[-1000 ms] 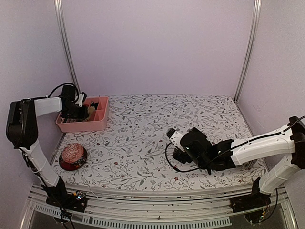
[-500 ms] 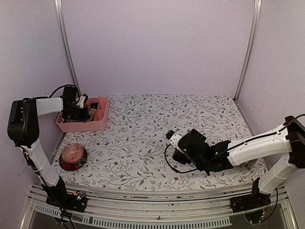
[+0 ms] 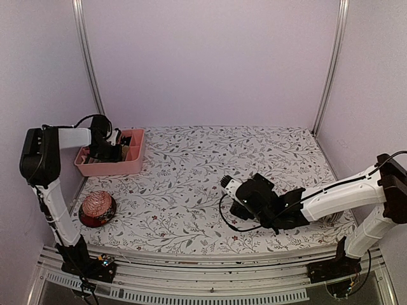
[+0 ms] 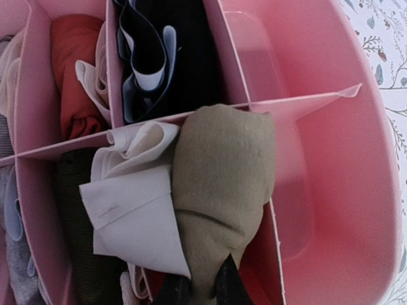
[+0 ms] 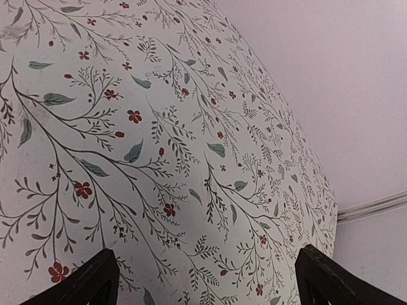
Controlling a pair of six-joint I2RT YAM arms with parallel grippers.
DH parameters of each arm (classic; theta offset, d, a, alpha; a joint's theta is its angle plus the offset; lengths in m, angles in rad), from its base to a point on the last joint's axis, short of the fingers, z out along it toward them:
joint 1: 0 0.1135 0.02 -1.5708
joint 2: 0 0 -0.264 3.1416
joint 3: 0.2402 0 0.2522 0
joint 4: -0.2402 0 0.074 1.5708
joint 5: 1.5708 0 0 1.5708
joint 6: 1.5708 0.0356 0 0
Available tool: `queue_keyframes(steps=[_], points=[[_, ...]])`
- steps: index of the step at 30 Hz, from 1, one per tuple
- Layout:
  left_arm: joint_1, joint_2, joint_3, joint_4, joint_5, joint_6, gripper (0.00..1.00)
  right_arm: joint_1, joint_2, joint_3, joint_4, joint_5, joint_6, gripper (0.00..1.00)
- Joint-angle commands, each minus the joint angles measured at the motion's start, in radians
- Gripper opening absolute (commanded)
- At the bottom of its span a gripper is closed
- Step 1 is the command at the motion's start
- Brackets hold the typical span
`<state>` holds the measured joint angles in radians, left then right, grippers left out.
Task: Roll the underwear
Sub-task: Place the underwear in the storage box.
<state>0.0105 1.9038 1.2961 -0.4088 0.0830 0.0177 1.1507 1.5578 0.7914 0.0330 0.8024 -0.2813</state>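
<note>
In the left wrist view a rolled tan-beige underwear [image 4: 222,178] with a pale band [image 4: 133,216] lies over the dividers of a pink bin [image 4: 356,190]. My left gripper [image 4: 198,289] is shut on its near end. A black underwear with white trim [image 4: 159,57] sits folded in the compartment behind it. In the top view the left gripper [image 3: 109,151] is inside the pink bin [image 3: 130,166] at the far left. My right gripper [image 3: 236,194] lies low over the table's middle. It is open, with its fingertips [image 5: 95,273] wide apart and nothing between them.
A red cloth [image 4: 73,70] and other folded cloths fill the bin's left compartments. A red bowl [image 3: 96,208] stands near the front left, by the left arm's base. Floral cloth [image 5: 159,127] covers the table, and walls close it in on three sides.
The left gripper has moved a little deeper into the bin with the tan underwear. The right arm has hardly moved, jaws still wide.
</note>
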Motion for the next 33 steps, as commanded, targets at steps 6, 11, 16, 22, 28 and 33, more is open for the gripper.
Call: queue_keyframes(steps=[6, 11, 16, 22, 28, 33], points=[[-0.058, 0.117, 0.041, -0.195, -0.112, 0.059, 0.0, -0.002, 0.022, 0.004, 0.016, 0.009, -0.001, 0.99], [-0.06, 0.168, 0.15, -0.324, -0.141, 0.113, 0.14, -0.003, 0.029, 0.006, 0.022, 0.003, -0.005, 0.99], [-0.066, 0.275, 0.295, -0.484, -0.111, 0.134, 0.21, -0.003, 0.045, 0.014, 0.018, 0.001, -0.009, 0.99], [-0.081, 0.277, 0.352, -0.507, -0.145, 0.135, 0.34, -0.003, 0.051, 0.015, 0.024, -0.012, -0.016, 0.99], [-0.086, 0.219, 0.448, -0.508, -0.156, 0.126, 0.48, -0.003, 0.075, 0.028, 0.02, -0.014, -0.022, 0.99], [-0.097, 0.199, 0.475, -0.51, -0.175, 0.132, 0.56, -0.003, 0.081, 0.032, 0.017, -0.014, -0.02, 0.99]])
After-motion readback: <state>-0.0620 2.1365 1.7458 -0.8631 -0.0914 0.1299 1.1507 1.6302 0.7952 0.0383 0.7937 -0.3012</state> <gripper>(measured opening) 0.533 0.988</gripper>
